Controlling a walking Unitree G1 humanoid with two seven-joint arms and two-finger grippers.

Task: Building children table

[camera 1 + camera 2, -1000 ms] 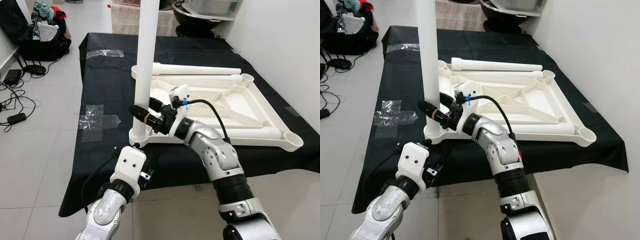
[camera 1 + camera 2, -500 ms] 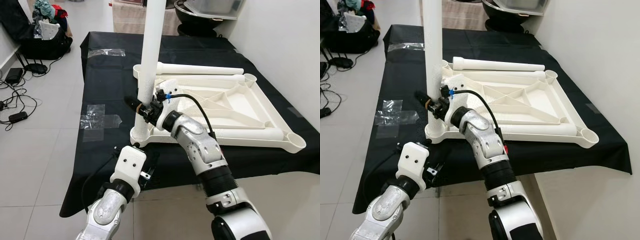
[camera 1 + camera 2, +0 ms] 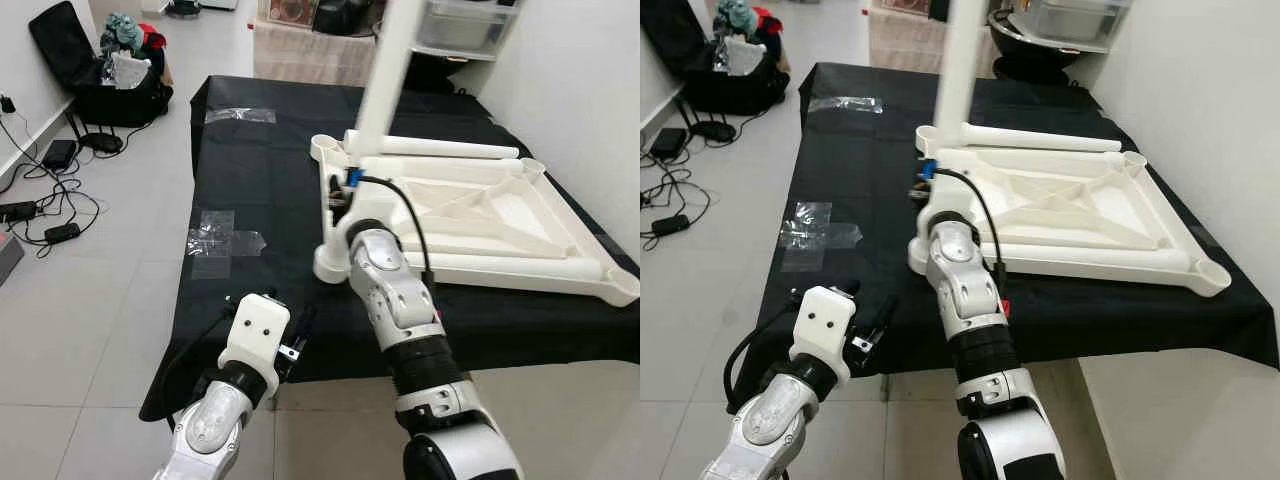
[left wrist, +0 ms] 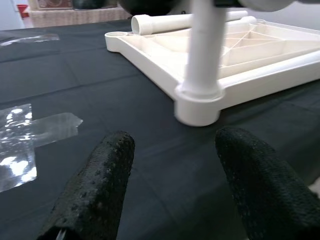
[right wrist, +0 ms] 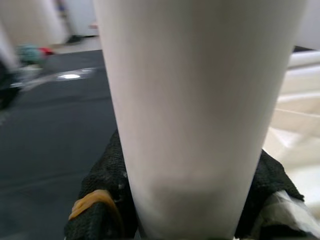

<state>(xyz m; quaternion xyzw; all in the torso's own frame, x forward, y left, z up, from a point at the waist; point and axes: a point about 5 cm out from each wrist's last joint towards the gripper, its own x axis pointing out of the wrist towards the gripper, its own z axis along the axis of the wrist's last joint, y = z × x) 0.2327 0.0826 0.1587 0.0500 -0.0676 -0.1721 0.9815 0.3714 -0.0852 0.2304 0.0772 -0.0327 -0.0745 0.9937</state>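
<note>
A black cloth (image 3: 250,170) covers the work table, and on its right half, reaching to the right edge, the white tabletop (image 3: 500,215) lies upside down with its ribbed underside up, which leaves the corner sockets open for legs. Two spare legs (image 3: 440,150) lie flat on the far rim of the tabletop, probably waiting their turn. One upright leg (image 3: 385,70) stands in the corner socket (image 3: 330,265) nearest the front edge of the table, leaning slightly to the right, so it looks not fully seated. The right gripper (image 5: 180,200) is clamped around this leg low down, just above the socket, likely to steady or twist it home. The left gripper (image 4: 175,165) hovers low at the front edge, fingers spread apart and empty, aimed at the socket. Clear tape (image 3: 225,240) sticks to the cloth left of the socket.
</note>
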